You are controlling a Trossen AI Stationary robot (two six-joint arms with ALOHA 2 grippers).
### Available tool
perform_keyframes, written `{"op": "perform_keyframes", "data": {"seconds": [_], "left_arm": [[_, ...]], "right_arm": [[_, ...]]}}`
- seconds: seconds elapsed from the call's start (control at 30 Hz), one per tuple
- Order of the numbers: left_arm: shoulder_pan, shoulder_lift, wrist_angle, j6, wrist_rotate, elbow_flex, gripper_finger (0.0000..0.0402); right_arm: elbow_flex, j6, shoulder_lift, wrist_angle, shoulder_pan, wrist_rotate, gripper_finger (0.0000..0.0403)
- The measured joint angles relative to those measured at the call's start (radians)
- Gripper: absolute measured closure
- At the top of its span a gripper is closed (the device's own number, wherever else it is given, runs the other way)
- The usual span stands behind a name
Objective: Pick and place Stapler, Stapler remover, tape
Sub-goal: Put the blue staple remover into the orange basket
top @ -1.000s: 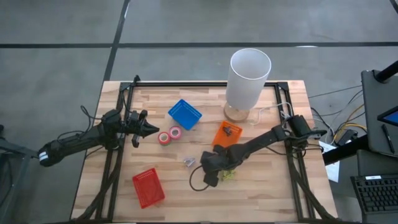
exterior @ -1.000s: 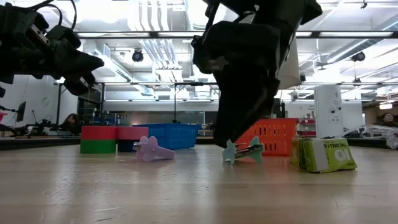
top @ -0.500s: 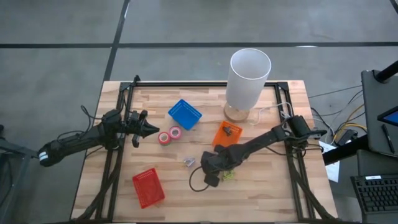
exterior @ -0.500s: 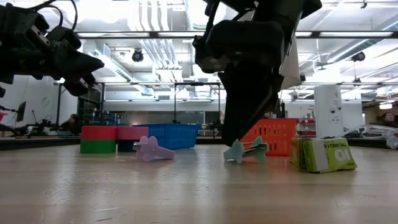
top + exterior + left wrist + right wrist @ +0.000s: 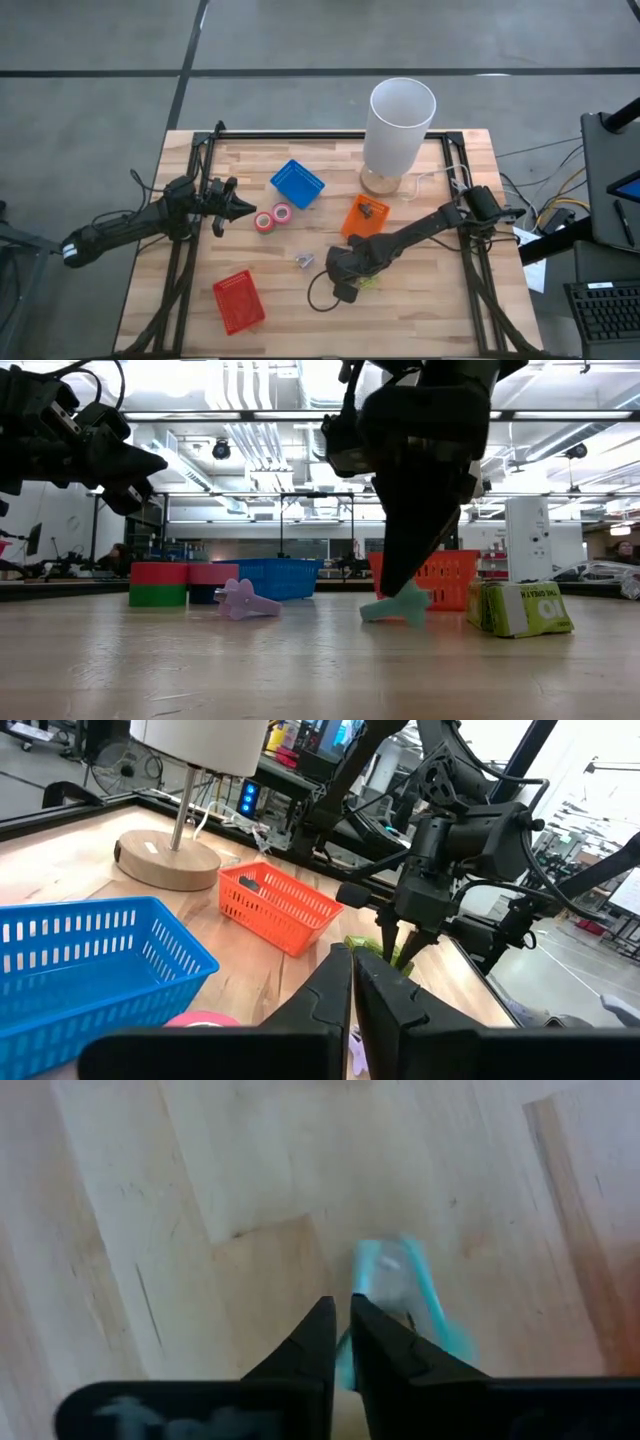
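A teal staple remover (image 5: 392, 606) lies on the wood near the table's middle, under my right gripper (image 5: 405, 588), which comes down on it with its fingers shut; the right wrist view shows it (image 5: 405, 1295) just past that gripper (image 5: 342, 1308). A purple staple remover (image 5: 304, 260) rests flat to its left. The red tape (image 5: 265, 222) and pink tape (image 5: 283, 213) sit flat, side by side. My left gripper (image 5: 243, 208) hovers shut just left of them, touching nothing. A green-and-white box (image 5: 520, 608) stands right of the teal remover. My right gripper is shut on the teal staple remover from above, its fingers slanting down. A strip of teal (image 5: 344, 1365) shows in the narrow gap between the fingers, and the rest of the remover sticks out past the tips. Its left end (image 5: 368, 615) rests on the table.
The blue tray (image 5: 297, 183) sits behind the tapes, the orange tray (image 5: 365, 215) just beyond my right gripper, the red tray (image 5: 238, 300) near the front left. A white lamp (image 5: 400, 125) stands at the far edge. A black cable loops on the table by the right gripper.
My right gripper has shifted a little toward the table's right and near edge, closing and staying low. The teal staple remover has turned about on the table beneath it, its left end staying roughly in place.
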Motion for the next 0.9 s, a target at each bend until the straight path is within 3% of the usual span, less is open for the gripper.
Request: {"op": "perform_keyframes", "data": {"seconds": [0.13, 0.6, 0.9], "left_arm": [[0.000, 0.000, 0.000, 0.000, 0.000, 0.000, 0.0381], [0.000, 0.000, 0.000, 0.000, 0.000, 0.000, 0.0381], [0.000, 0.000, 0.000, 0.000, 0.000, 0.000, 0.0381]], "right_arm": [[-0.003, -0.018, -0.001, -0.003, 0.003, 0.004, 0.0393], [0.046, -0.117, 0.002, -0.021, 0.003, 0.008, 0.0395], [0.056, -0.162, -0.038, -0.023, 0.005, 0.074, 0.0395]]}}
